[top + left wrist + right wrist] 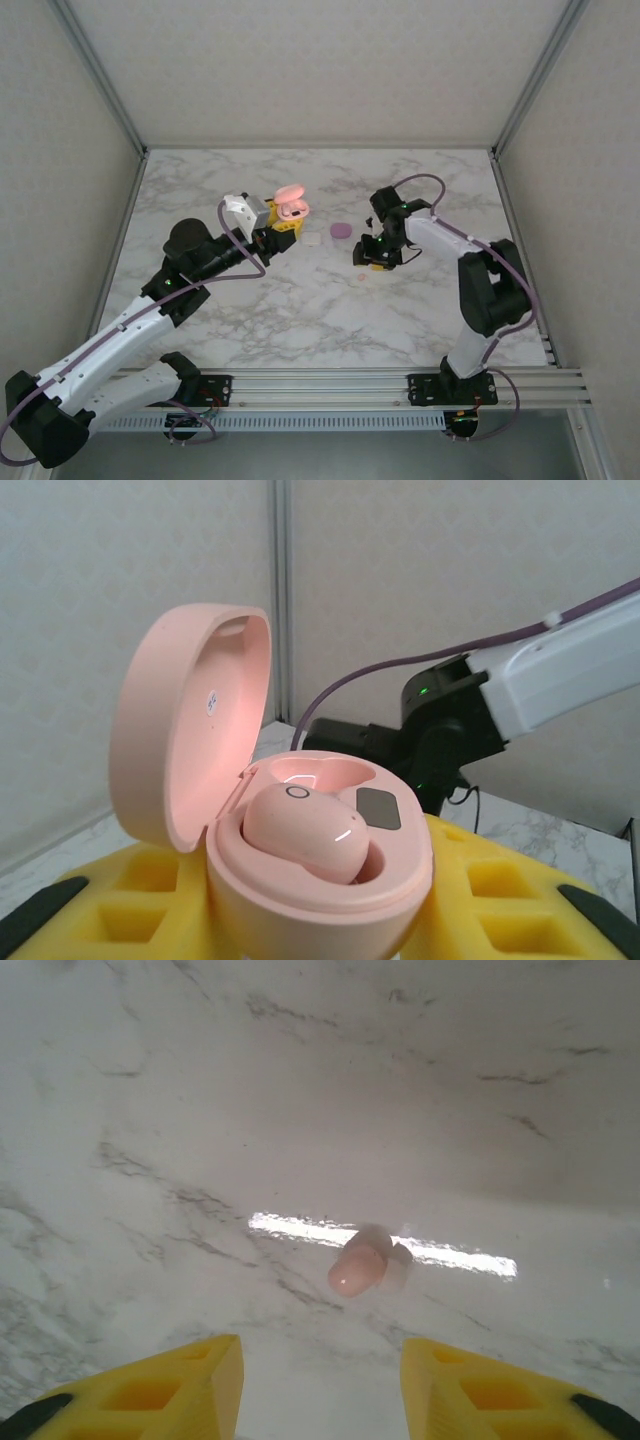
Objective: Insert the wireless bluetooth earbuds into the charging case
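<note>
My left gripper (287,224) is shut on the pink charging case (292,205), holding it above the table's middle. In the left wrist view the case (320,905) sits between yellow fingers (510,900) with its lid (190,730) swung open. One peach-pink earbud (305,830) rests in the near well, and the well behind it is empty. A second peach-pink earbud (358,1266) lies on the marble, ahead of my right gripper (322,1390). That gripper is open with nothing between its yellow fingers. From above, this earbud (360,281) lies just below the right gripper (368,255).
A purple pebble-shaped case (341,230) and a small white object (312,239) lie on the marble table (300,320) between the two grippers. Grey walls with metal frame posts enclose the table. The right arm (450,720) shows behind the pink case.
</note>
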`<state>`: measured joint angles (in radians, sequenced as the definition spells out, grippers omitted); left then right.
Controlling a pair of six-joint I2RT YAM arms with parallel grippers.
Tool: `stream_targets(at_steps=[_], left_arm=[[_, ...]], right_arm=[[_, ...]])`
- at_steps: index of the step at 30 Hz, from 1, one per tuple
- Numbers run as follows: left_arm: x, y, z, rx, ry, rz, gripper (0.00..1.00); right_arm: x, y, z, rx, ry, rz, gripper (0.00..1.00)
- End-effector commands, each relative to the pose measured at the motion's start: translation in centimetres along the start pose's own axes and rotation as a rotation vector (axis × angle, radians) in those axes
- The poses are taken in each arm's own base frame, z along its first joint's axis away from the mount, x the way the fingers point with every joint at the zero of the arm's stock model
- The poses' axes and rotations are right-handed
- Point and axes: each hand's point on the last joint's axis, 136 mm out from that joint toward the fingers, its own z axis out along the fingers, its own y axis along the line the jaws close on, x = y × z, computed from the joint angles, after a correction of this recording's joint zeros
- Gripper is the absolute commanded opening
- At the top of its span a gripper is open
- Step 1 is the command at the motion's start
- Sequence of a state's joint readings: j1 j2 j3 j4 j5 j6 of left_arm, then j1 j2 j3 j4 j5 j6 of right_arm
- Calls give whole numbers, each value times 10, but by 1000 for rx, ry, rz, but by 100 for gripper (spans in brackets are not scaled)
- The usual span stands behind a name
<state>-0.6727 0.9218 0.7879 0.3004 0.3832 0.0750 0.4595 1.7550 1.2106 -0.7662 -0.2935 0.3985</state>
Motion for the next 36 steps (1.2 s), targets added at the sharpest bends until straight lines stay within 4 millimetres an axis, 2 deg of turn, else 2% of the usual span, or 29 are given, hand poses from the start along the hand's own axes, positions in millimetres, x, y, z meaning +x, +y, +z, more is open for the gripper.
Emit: stream_targets(at_steps=[1, 5, 15, 19, 24, 36], left_arm=[[-1, -4, -1, 12, -6, -21, 25], [0, -3, 1, 9, 0, -11, 25], [1, -2, 2, 10, 13, -3, 25], [2, -2, 2, 7, 17, -2, 25], [2, -1, 4, 6, 12, -4, 25], [0, -3, 7, 21, 11, -7, 25]], right_arm=[[-4, 10, 9, -24, 34, -62, 45], [-6, 7, 23, -13, 71, -80, 45], [-12, 8, 43, -20, 128, -109, 42], [-3, 9, 44, -46, 157, -114, 39], [11, 2, 45, -24, 185, -121, 37], [27, 0, 27, -20, 187, -139, 37]])
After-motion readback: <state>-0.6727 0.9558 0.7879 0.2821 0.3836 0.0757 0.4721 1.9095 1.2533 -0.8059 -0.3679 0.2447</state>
